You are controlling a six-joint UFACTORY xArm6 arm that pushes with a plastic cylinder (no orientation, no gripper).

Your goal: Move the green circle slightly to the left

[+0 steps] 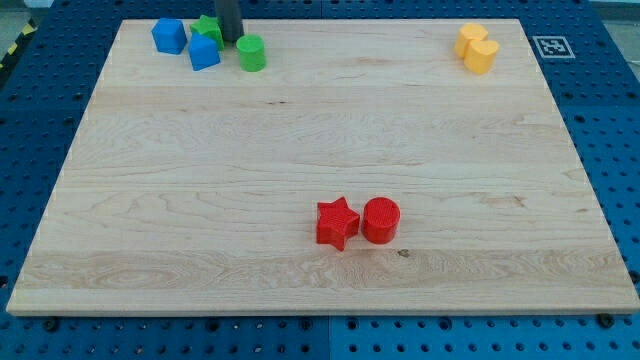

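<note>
Green circle (251, 52) sat upper left of the frame, near the surface (300, 150) top edge. No pincer on this rig, just a rod; my tip (231, 40) was just left of the circle, whether touching I couldn't tell. Green star (208, 27) just left of the tip, partly hidden behind a blue block. Blue blocks at (204, 53) and (168, 36) further left, crowding that side. Two yellow blocks (477, 48) upper right. Red star (337, 222) and red circle (381, 219) touching, lower centre, well apart.

You see bright, even overhead lighting. The wooden board (320, 150) shows no glare. Blocks cast only short, soft shadows. Focus is sharp edge to edge.
</note>
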